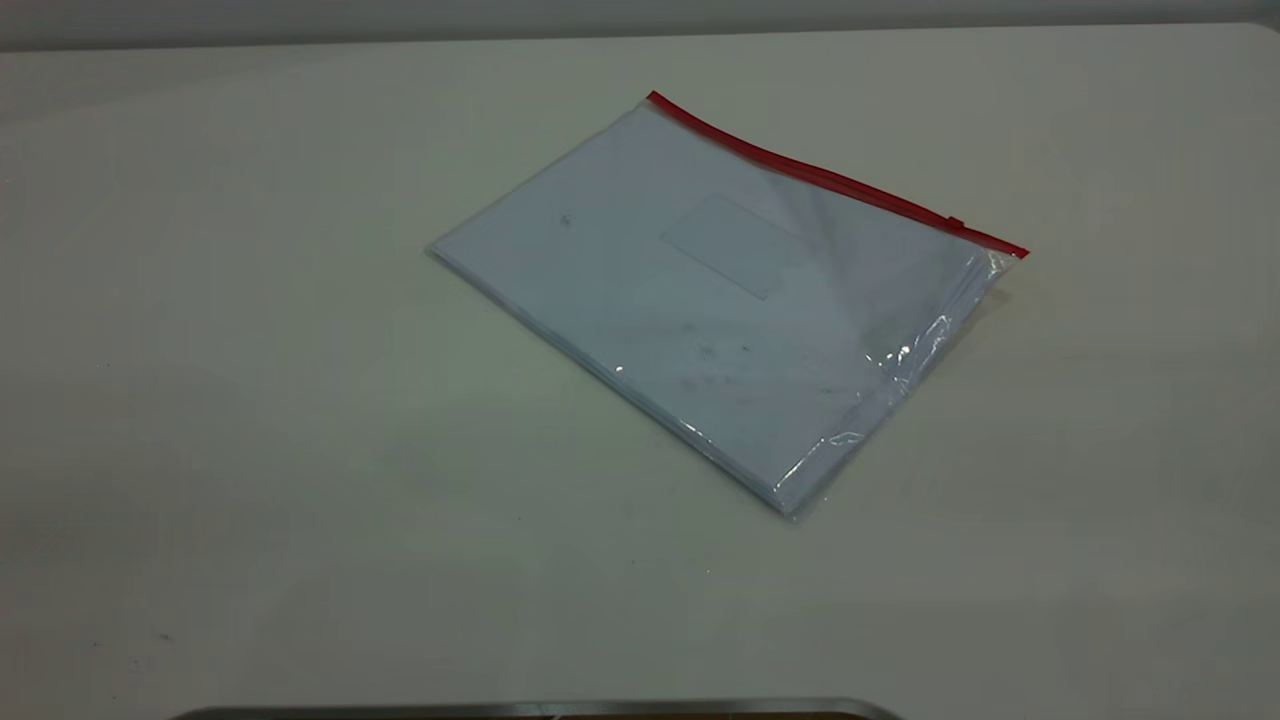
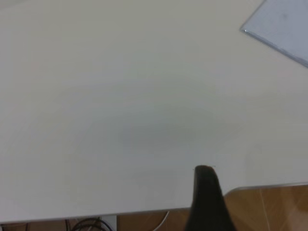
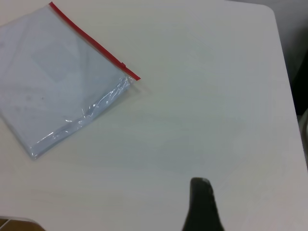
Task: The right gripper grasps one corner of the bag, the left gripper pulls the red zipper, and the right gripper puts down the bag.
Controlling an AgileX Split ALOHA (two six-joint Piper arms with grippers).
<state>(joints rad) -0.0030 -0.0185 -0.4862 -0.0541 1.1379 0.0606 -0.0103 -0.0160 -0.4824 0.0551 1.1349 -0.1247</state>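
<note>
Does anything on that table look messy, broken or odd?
Nothing stands out. The bag lies flat on the table, merely turned at an angle, its red zipper unbroken and the plastic a little crinkled at one end.

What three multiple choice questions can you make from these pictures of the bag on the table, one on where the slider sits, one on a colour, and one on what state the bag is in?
1. Where is the slider tab on the red zipper?
A. Near the right-hand end, in the exterior view
B. In the middle
C. At the far left-hand end

2. What colour is the strip along one long edge of the bag?
A. Blue
B. Red
C. Green

3. What state is the bag in?
A. Held up by a corner
B. Hanging off the table edge
C. Lying flat on the table, untouched

Answers:
1. A, since the tab sits just short of the corner of the bag where the red ends.
2. B, since the strip is bright red in the exterior and right wrist views.
3. C, since no gripper appears near the bag in the exterior view, and it rests flat with white sheets inside.
</note>
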